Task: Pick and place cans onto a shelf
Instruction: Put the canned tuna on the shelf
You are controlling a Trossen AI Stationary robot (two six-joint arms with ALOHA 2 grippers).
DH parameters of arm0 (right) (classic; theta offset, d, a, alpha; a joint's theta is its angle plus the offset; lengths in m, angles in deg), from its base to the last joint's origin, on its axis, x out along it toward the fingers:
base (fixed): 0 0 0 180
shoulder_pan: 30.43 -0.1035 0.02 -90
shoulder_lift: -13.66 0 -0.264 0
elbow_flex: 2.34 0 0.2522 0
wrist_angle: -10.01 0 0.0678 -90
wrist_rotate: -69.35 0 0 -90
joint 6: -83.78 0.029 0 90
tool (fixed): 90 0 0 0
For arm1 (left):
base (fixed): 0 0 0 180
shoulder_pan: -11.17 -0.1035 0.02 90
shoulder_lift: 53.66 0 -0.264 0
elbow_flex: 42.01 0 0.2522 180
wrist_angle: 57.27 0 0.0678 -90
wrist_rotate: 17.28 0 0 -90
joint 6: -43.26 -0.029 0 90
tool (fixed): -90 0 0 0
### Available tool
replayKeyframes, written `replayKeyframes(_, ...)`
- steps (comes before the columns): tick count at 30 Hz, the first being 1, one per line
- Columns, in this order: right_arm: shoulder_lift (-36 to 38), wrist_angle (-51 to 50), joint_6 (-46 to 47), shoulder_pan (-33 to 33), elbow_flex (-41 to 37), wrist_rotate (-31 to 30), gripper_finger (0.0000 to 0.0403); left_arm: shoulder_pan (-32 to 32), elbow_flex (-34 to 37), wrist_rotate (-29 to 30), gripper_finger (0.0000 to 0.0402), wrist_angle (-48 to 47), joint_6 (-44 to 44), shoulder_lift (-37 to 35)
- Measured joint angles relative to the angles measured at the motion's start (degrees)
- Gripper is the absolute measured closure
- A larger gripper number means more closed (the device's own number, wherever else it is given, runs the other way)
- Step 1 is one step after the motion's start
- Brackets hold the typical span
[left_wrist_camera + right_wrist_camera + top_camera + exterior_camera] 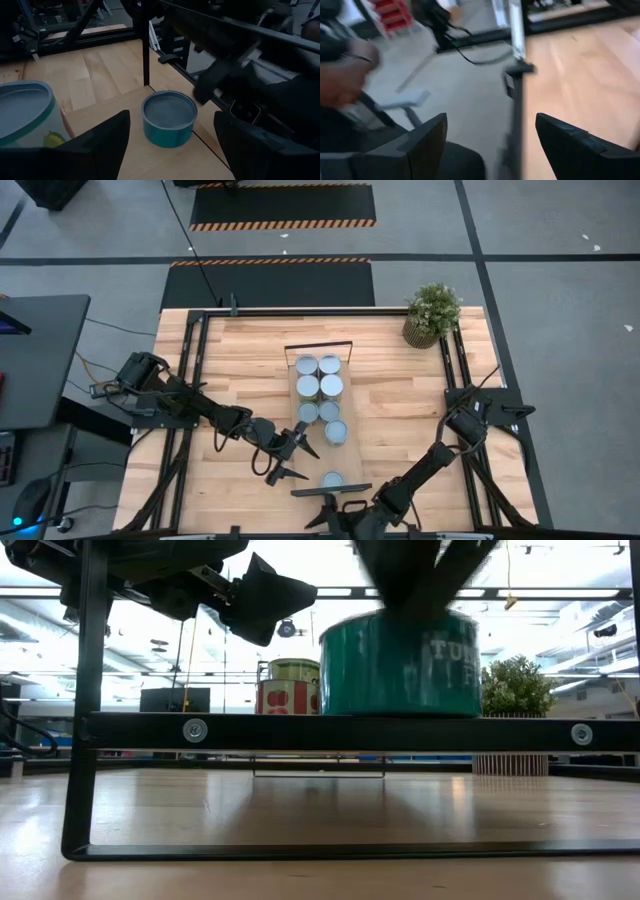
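Observation:
Several cans with silvery-blue tops stand on their bases along the light-wood shelf [352, 460]. Most are grouped toward its far end [319, 376]; one sits mid-shelf [335, 431]. A teal can [331, 479] stands alone by the near end bar; it also shows in the low view [400, 662] and the left wrist view [168, 120]. My left gripper [306, 463] is open and empty, just left of the teal can and pointing at it. My right gripper [325, 520] is open and empty at the table's near edge, below the shelf's near end.
A potted green plant [432, 313] stands at the far right corner. The shelf's black frame bar [360, 732] crosses the low view. A can with a yellowish side [25, 117] stands close to my left gripper. Bare wood lies on both sides of the shelf.

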Motion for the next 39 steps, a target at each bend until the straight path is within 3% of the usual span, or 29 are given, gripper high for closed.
replayKeyframes(8,0.0,-10.3,6.0,2.1,0.0,-3.5,0.0093,0.0,0.0,0.0,0.0108,-0.7,0.0,0.0)
replayKeyframes(19,0.8,-5.9,6.6,0.4,0.0,1.7,0.0093,0.0,-0.1,1.4,0.0108,-4.9,0.3,0.0)
replayKeyframes(27,7.6,-8.0,3.7,-3.1,0.0,7.4,0.0093,2.1,-0.1,2.0,0.0108,-8.5,1.4,1.4)
replayKeyframes(34,17.2,-15.9,-3.5,-5.3,0.0,2.9,0.0093,2.2,-2.8,5.0,0.0108,-9.2,3.3,3.9)
replayKeyframes(39,22.1,-20.3,-7.7,-6.9,0.0,-2.3,0.0093,2.3,-7.0,4.6,0.0108,-15.6,2.9,5.9)
